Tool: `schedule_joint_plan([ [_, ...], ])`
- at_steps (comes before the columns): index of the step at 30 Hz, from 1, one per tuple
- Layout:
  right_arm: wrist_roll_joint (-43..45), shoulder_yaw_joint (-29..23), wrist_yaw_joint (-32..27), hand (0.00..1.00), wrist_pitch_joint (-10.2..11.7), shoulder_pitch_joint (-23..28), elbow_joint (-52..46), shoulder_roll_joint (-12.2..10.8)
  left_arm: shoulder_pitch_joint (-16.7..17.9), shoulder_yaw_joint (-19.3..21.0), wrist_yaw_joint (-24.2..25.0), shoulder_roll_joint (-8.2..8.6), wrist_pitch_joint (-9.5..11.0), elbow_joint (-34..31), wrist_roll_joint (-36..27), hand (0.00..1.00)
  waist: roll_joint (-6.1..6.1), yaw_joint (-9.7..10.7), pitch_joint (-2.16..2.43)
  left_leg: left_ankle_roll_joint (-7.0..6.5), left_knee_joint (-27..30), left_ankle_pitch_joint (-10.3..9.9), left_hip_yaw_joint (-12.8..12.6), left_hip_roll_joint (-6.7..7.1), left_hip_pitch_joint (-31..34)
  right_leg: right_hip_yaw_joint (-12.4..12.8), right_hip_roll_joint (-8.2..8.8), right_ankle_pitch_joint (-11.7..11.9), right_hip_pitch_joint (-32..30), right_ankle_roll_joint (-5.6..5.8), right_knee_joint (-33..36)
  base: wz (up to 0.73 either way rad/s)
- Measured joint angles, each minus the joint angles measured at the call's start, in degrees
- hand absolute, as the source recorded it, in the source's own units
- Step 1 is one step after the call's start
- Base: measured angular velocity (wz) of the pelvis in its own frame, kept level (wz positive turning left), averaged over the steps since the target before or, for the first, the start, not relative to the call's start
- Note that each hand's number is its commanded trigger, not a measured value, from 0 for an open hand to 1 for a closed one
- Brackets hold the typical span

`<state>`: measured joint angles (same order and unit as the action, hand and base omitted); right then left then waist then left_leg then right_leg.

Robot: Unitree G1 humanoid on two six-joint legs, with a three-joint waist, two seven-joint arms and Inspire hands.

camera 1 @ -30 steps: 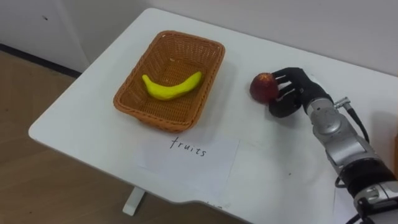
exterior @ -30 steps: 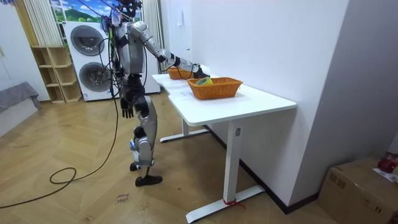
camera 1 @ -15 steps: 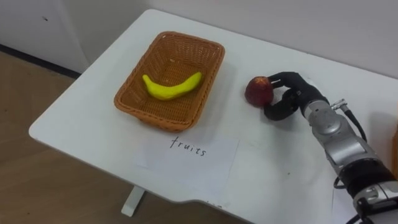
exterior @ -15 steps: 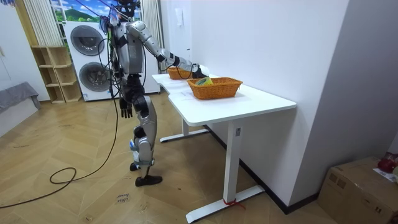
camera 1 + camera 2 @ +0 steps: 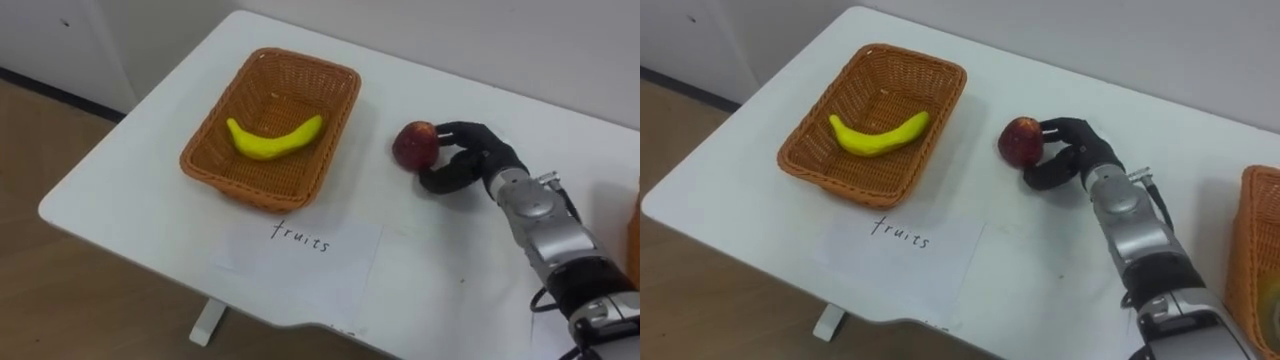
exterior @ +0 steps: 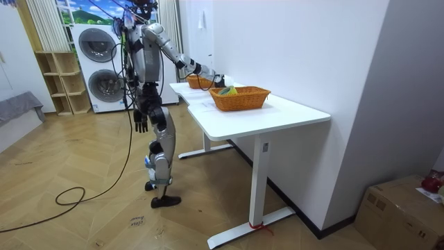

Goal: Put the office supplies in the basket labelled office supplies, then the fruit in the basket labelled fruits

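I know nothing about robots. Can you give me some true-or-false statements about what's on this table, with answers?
1. The yellow banana lies in the brown wicker basket. True.
2. The robot's right hand is curled round the red apple. True.
3. The red apple is already in the wicker basket. False: it is outside, to the basket's right, in the hand.
4. The white paper label lies inside the basket. False: it lies on the white table, in front of the basket.
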<state>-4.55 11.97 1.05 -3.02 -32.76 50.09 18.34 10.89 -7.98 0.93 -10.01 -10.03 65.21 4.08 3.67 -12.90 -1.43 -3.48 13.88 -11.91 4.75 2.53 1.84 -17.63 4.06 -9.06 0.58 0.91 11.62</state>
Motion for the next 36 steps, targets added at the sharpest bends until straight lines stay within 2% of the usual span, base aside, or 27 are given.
schedule_joint_plan([
  [1, -0.7, -0.3, 0.1, 1.0, 0.0, 0.0, -0.1, 0.0, 0.0, 0.1, 0.1, 0.0, 0.0, 0.0, 0.0, 0.0, -0.2, 0.0, -0.13, 0.0, -0.2, 0.0, 0.0, 0.0, 0.0, -0.1, 0.0, 0.0, -0.1, 0.0, 0.0, 0.0],
  [3, -1.5, -0.9, 0.4, 1.0, 0.0, 0.0, -0.1, 0.0, 0.1, 0.2, 0.6, 0.0, 0.0, 0.0, 0.0, 0.0, -0.58, 0.1, -0.03, -0.01, -0.2, 0.0, 0.0, -0.02, 0.2, -0.2, -0.02, 0.0, -0.1, 0.0, 0.0, 0.0],
  [6, -5.3, -1.3, 0.4, 1.0, -0.2, 0.0, -0.1, 0.2, 0.3, 0.6, 0.8, 0.11, 0.0, -0.7, 0.0, 0.0, -1.34, 0.2, 0.49, 0.01, -0.1, 0.0, -0.2, -0.06, 0.4, -0.3, 0.01, 0.0, -0.3, 0.0, 0.0, 0.0],
  [9, -6.9, -2.1, 0.4, 1.0, -0.3, 0.0, -0.1, 0.1, 0.6, 1.3, 0.6, 0.29, 0.0, -1.4, 0.3, 0.0, -1.73, 0.5, 0.73, -0.02, 0.0, 0.0, -0.5, -0.03, 0.4, -0.3, 0.15, 0.0, -0.2, 0.01, 0.0, 0.0],
  [13, -6.9, -2.3, 0.4, 1.0, -0.8, 0.0, -2.0, 0.1, 1.3, 3.3, 0.3, 0.38, 0.0, -1.1, 0.5, 0.0, -1.69, 1.5, 0.78, -0.07, -0.2, 0.1, -0.5, 0.14, -0.8, -0.5, 0.66, -0.2, 0.7, 0.34, 0.0, 0.01],
  [19, -6.3, -2.3, 0.1, 1.0, -0.8, 0.0, -8.2, 0.1, 2.0, 3.4, -0.6, 0.48, -0.4, -1.1, 0.5, 0.0, -1.38, 1.6, 0.86, -0.08, -0.4, 0.1, -0.9, 0.12, -2.6, -0.2, 0.69, -0.2, 2.3, 0.36, 0.0, -0.06],
  [21, -6.4, -2.3, 0.1, 1.0, -0.8, 0.0, -9.5, 0.0, 2.2, 3.4, -0.6, 0.49, -0.4, -1.1, 0.5, 0.0, -0.88, 1.5, 1.15, -0.08, -0.4, 0.1, -0.9, 0.1, -2.9, -0.3, 0.67, -0.2, 2.5, 0.36, 0.1, 0.02],
  [36, -6.7, -1.9, -0.6, 1.0, -0.8, 0.1, -15.2, -0.2, 3.8, 3.3, -0.6, 0.5, -0.4, -1.2, 0.5, 0.0, -0.71, 0.1, 1.1, -0.1, -0.8, 0.1, -0.6, -0.01, -3.6, -0.3, 0.07, -0.2, 3.5, 0.25, 0.0, 0.0],
])
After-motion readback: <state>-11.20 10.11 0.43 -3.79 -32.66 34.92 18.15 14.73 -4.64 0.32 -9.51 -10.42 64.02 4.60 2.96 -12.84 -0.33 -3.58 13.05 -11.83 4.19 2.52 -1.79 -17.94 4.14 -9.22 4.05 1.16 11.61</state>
